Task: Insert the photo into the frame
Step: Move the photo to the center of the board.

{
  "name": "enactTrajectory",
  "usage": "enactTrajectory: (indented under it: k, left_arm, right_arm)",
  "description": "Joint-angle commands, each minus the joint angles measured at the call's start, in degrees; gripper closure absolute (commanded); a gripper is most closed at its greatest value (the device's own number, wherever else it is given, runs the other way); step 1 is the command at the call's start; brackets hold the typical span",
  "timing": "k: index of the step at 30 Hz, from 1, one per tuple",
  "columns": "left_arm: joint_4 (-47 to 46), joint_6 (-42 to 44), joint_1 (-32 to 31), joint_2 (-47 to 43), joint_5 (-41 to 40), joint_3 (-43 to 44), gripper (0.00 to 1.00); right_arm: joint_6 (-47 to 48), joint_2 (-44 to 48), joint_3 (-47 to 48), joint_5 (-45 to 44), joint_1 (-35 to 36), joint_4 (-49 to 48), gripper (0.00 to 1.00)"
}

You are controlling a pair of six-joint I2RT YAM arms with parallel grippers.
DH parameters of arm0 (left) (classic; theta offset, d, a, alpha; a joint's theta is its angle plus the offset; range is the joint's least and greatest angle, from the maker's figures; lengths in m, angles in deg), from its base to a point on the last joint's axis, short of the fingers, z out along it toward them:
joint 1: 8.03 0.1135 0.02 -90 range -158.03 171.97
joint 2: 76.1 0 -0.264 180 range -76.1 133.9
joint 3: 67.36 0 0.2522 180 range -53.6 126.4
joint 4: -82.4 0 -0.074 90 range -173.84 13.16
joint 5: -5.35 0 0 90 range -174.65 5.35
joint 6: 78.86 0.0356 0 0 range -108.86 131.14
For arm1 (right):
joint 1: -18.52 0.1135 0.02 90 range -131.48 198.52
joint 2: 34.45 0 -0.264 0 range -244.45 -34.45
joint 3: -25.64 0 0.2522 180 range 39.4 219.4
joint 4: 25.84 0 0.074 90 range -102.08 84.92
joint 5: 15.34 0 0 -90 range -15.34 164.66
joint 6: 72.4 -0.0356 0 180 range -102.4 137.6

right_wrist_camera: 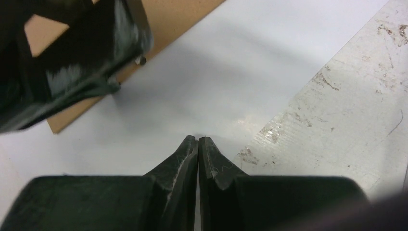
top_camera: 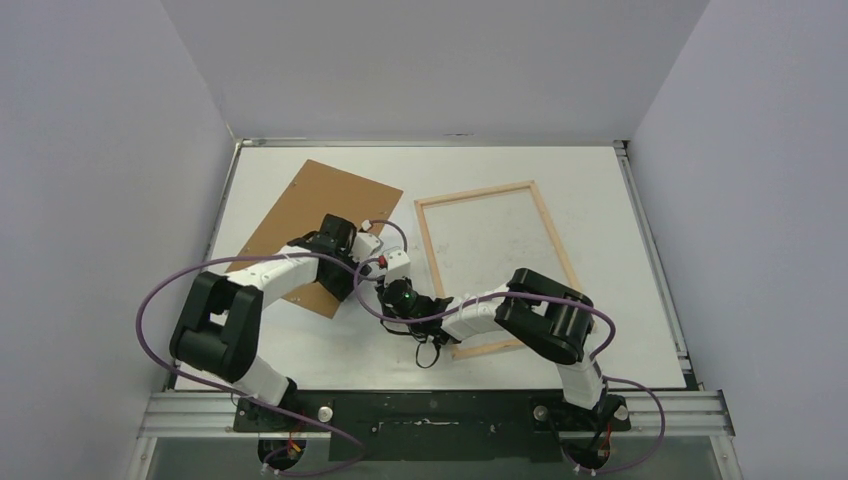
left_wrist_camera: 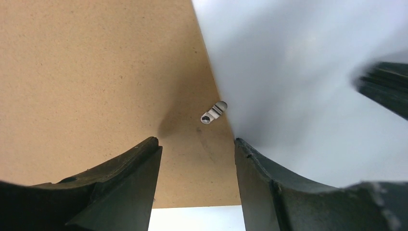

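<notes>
The photo (right_wrist_camera: pixel 216 82) lies white back up on the table, one edge against the brown backing panel (left_wrist_camera: pixel 86 72). My right gripper (right_wrist_camera: pixel 197 137) is shut, its tips down on the photo near the sheet's edge, nothing between them. My left gripper (left_wrist_camera: pixel 196 140) is open over the panel's corner, with the photo's (left_wrist_camera: pixel 298 72) edge running just inside its right finger (left_wrist_camera: pixel 269 183); nothing is gripped. From above, both grippers, left (top_camera: pixel 378 272) and right (top_camera: pixel 392 296), meet between the panel (top_camera: pixel 315 215) and the pale wood frame (top_camera: pixel 425 240). The frame lies flat with only bare scuffed table showing inside it.
A small metal clip (left_wrist_camera: pixel 213 111) sits on the backing panel beside the photo's edge. Scuffed table surface (right_wrist_camera: pixel 346 96) shows past the photo's edge. Grey walls enclose the table on three sides, and purple cables loop off both arms.
</notes>
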Motion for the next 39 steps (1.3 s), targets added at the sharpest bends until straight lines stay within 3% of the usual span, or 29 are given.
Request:
enactTrajectory:
  k: [1,9,20,27,34,39]
  left_arm:
    - [-3.0,4.7,6.6,4.9,-3.7,2.4,0.45]
    - [-4.9,7.4,11.2,7.9,-4.1,5.0,0.45]
    - [-5.8,7.7,18.7,17.8,-5.0,19.2,0.46]
    - [-5.3,6.5,20.3,18.1,-4.6,23.5,0.46]
    - [-1.1,5.8,21.1,8.1,2.1,19.5,0.45]
    - [1.0,4.3,21.9,4.5,3.9,18.7,0.45]
  right_arm:
    - [0.5,-0.8,-3.9,1.9,1.1,14.6,0.95]
    - [0.3,-0.7,-4.0,1.6,1.8,15.1,0.95]
    - [0.2,2.4,-6.6,2.0,4.0,17.4,0.95]
    - [0.0,7.2,-10.2,2.7,5.2,20.4,0.95]
    - [5.8,11.4,0.5,2.7,-1.3,21.4,0.95]
    - [10.8,2.4,13.5,3.8,-3.7,19.7,0.95]
